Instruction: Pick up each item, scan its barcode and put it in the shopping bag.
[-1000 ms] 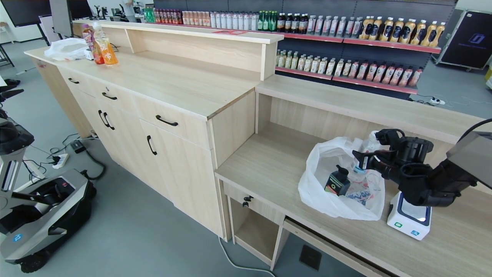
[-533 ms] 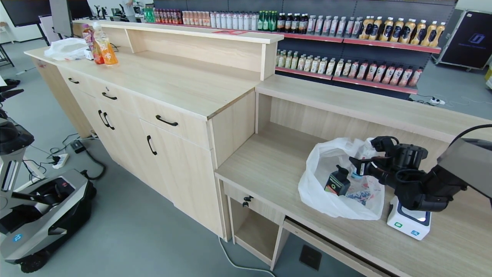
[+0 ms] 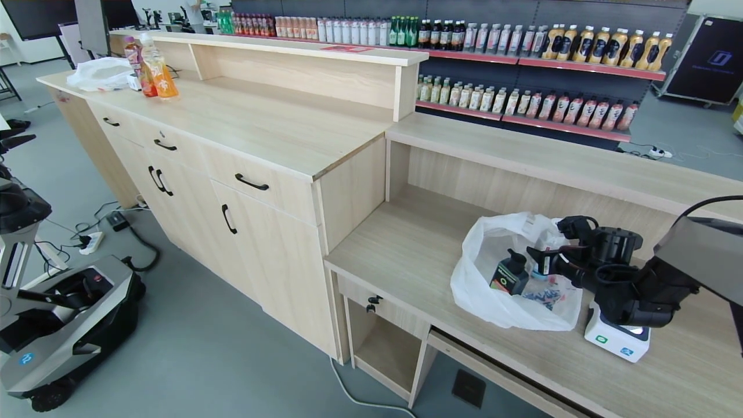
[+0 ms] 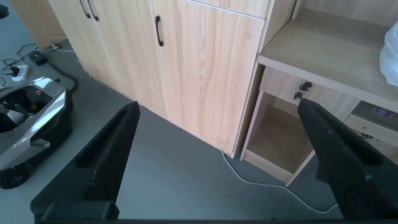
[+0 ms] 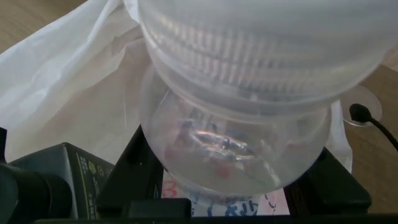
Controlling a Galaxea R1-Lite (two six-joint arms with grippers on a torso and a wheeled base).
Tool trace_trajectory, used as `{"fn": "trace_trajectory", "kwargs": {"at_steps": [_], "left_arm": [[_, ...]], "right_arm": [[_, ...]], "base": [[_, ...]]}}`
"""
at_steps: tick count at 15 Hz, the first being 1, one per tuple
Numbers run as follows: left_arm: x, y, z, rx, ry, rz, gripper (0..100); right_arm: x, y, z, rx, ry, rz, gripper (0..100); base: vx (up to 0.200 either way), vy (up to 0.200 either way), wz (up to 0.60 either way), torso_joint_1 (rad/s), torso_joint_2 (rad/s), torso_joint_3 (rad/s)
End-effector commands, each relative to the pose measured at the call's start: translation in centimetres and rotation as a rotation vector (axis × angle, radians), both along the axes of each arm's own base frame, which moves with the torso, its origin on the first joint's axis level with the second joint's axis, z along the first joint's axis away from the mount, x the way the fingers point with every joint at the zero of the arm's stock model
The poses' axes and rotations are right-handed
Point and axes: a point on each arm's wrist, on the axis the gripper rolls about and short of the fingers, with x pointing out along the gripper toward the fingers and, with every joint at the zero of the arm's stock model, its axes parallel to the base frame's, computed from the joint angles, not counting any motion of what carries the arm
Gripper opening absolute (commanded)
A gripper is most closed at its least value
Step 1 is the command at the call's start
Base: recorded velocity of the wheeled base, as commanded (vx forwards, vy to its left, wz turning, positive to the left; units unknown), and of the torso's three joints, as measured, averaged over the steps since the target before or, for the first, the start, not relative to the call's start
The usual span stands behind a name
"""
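Risk of dropping the clear ribbed plastic bottle [image 5: 236,124] badly: held just above the open mouth of the thin white plastic shopping bag [image 3: 482,290], so likely to knock the dark green-labelled bottle with the black cap [image 3: 506,277] lying inside, or to roll out over the limp rim if let go too high. Risk too of catching the loose film on the right gripper [image 3: 545,262] when pulling back, and of dragging the bag toward the white box-shaped barcode scanner [image 3: 615,339] just to its right.

Looks see-through and glossy, ridged round the body and rounded at the end; contents hard to tell from reflections. Probably light and slippery. Clamped from both sides by the right jaws, over the right part of the pale wooden counter [image 3: 406,255].

Well off to the left, above grey floor: left gripper [image 4: 217,158], jaws wide apart, holding nothing.
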Motion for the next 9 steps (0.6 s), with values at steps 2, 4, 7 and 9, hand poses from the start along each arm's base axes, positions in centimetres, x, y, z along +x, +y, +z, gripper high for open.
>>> {"fn": "trace_trajectory", "kwargs": {"at_steps": [2,4,7,9], "left_arm": [[0.00,0.00,-0.01,0.000,0.000,0.001,100],[0.00,0.00,-0.01,0.000,0.000,0.001,100],[-0.01,0.00,0.03,0.000,-0.001,0.001,100],[0.00,0.00,-0.01,0.000,0.000,0.001,100]], "right_arm": [[-0.19,-0.29,-0.46,0.000,0.015,-0.006,0],[-0.40,-0.46,-0.75,-0.010,0.026,-0.008,0],[-0.62,-0.44,-1.03,-0.010,0.035,-0.008,0],[-0.78,-0.41,-1.13,-0.010,0.041,-0.008,0]], "base": [[0.000,0.000,0.00,0.000,0.00,0.000],[0.000,0.000,0.00,0.000,0.00,0.000],[0.000,0.000,0.00,0.000,0.00,0.000],[0.000,0.000,0.00,0.000,0.00,0.000]]}}
